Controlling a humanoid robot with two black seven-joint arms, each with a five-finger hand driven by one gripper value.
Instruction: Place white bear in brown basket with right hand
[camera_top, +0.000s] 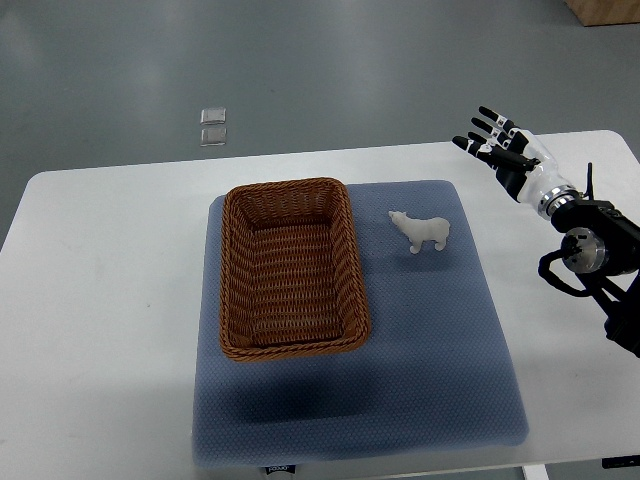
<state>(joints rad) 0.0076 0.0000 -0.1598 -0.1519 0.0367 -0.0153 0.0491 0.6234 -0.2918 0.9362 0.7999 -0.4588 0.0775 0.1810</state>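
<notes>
A small white bear (421, 232) stands upright on the blue mat (430, 330), just right of the brown wicker basket (236, 270). The basket holds nothing. My right hand (493, 142) hovers to the upper right of the bear, over the table's far right part, well apart from the toy. Its fingers are spread and hold nothing. The right arm enters from the picture's right edge. No left arm shows.
The mat lies on a white table (100, 300). Beyond the table's far edge, a small clear packet (213, 127) lies on the grey floor. A brown box corner (605, 10) shows at the top right.
</notes>
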